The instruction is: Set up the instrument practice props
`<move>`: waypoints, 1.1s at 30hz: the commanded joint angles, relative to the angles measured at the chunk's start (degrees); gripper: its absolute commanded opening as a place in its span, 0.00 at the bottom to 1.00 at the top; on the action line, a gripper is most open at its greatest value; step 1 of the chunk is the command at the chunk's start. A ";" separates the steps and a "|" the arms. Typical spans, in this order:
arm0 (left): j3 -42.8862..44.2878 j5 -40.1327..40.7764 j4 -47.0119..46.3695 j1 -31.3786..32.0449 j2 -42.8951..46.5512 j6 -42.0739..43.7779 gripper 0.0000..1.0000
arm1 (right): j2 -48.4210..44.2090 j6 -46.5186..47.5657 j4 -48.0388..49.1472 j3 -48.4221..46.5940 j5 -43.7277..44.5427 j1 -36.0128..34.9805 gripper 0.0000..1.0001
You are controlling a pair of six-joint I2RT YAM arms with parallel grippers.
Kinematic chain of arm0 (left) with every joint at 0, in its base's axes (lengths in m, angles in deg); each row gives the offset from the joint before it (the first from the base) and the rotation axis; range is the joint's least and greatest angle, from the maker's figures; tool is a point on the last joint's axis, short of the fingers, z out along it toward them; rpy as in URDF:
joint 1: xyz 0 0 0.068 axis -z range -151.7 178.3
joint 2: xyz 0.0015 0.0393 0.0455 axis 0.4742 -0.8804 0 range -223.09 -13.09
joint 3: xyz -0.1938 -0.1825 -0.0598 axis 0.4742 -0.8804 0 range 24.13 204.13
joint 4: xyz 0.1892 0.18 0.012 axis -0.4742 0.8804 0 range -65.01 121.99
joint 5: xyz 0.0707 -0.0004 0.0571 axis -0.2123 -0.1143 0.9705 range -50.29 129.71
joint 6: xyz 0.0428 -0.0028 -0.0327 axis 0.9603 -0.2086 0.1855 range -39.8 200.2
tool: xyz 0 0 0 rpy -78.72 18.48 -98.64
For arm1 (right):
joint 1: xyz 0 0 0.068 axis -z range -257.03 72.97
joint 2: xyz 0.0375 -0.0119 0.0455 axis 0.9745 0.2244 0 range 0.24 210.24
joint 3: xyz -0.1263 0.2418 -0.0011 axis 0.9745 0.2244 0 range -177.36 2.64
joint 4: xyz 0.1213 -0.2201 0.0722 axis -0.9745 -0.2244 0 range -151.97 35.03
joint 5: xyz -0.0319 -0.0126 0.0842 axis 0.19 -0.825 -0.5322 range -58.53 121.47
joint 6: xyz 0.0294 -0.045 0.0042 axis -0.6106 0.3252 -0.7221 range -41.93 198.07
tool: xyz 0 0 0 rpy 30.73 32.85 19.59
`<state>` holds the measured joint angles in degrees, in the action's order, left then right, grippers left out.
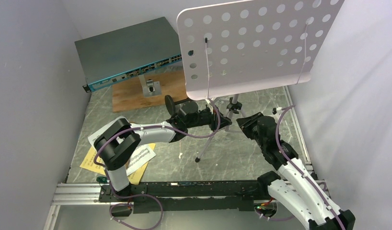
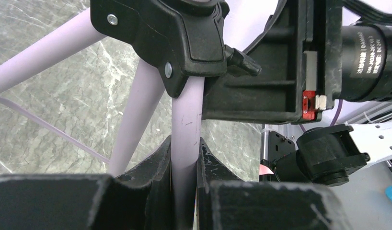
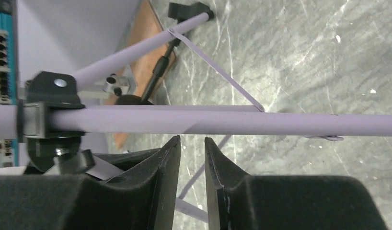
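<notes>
The pale lilac perforated music stand (image 1: 256,43) stands upright on its tripod legs at the back middle. My left gripper (image 1: 214,115) is shut on the stand's lilac tube (image 2: 187,115), just below the black clamp collar (image 2: 184,43). My right gripper (image 1: 243,120) is right of the tripod. Its jaws stand a narrow gap apart and empty, just short of a lilac tube (image 3: 208,120). The white and yellow music sheets (image 1: 141,155) lie flat under my left arm. The short black mic stand (image 1: 169,103) is behind my left gripper. The gold microphone is out of view.
A flat grey network switch (image 1: 127,52) leans at the back left. A wooden board (image 1: 136,93) with a metal block (image 1: 150,87) lies in front of it. One tripod foot (image 1: 198,159) reaches toward the near rail (image 1: 184,189). White walls close in on both sides.
</notes>
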<state>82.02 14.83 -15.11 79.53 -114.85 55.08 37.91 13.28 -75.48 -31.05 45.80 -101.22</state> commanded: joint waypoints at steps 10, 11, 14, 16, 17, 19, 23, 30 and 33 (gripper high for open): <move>-4.10 2.67 20.25 0.56 -4.02 -6.60 0.00 | -7.06 31.69 1.96 -3.20 -9.24 0.56 0.57; -4.10 2.65 20.24 0.57 -4.10 -6.60 0.00 | -7.08 34.73 3.02 -3.41 -12.18 0.62 0.61; -3.94 2.56 20.32 0.63 -4.23 -6.68 0.00 | -5.37 41.74 5.49 -5.34 -19.35 0.63 0.70; -3.92 2.63 20.49 0.58 -4.24 -6.65 0.00 | -3.73 43.01 6.37 -6.55 -19.72 0.57 0.74; -3.97 2.71 20.49 0.63 -4.23 -6.69 0.00 | -3.33 43.37 6.87 -6.83 -19.54 0.57 0.76; -4.01 2.78 20.52 0.57 -4.08 -6.77 0.00 | -2.78 43.32 8.78 -7.10 -18.62 0.58 0.78; -3.85 2.91 20.71 0.64 -3.98 -6.87 0.00 | -0.95 41.36 11.05 -7.38 -17.49 0.59 0.73; -3.66 2.82 21.11 0.74 -4.06 -6.78 0.00 | 1.90 33.63 9.33 -7.89 -9.72 0.60 0.48; -3.83 2.82 21.11 0.80 -4.07 -6.78 0.00 | 0.80 29.09 11.00 -5.89 -8.05 0.63 0.36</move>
<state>82.13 15.13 -14.80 79.68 -114.83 55.12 39.92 48.66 -68.14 -37.04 31.50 -101.11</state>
